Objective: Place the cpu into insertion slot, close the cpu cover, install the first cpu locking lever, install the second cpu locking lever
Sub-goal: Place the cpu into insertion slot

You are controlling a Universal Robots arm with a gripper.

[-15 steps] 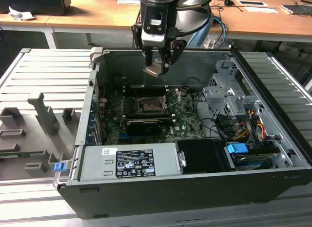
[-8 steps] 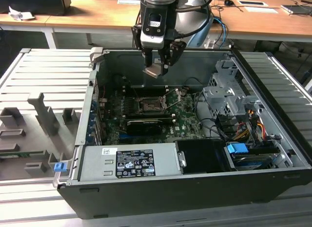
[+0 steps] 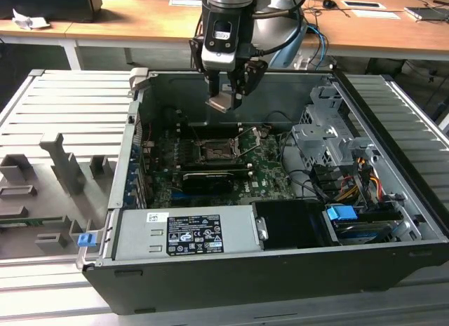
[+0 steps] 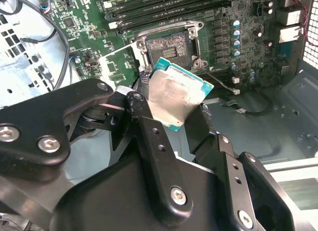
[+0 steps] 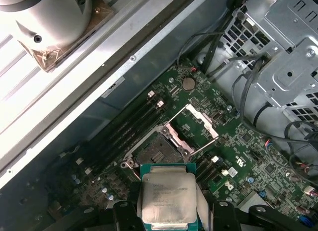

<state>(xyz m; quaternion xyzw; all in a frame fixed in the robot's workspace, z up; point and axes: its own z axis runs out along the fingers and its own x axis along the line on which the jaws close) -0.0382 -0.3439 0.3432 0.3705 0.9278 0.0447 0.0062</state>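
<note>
Exterior view, cpu: here's the cpu, a small pale silvery-grey square, tilted, hanging in the air straight above the insertion slot inside the open computer case.
Exterior view, gripper: the gripper is clenched on the cpu, one finger at each side, well clear of the green board that carries the slot.
Exterior view, cpu cover: the cpu cover stands swung up at the slot's edge, so the slot is bare.
Second wrist view, cpu: close in now, the cpu shows a dull, smeared metal face with a teal-green border, one corner pointing toward the insertion slot.
Second wrist view, gripper: black fingers pinch opposite edges of the plate; the gripper is grasping it, with the slot's dark centre and metal rim just beyond.
First wrist view, cpu: the cpu sits square between the fingers, its grey lid carrying faint print.
First wrist view, slot: the insertion slot lies open just ahead of the cpu, and the cpu cover, a thin silver frame, is raised beside it.
First wrist view, gripper: the gripper holds the plate apart from the slot, not touching it.
</note>
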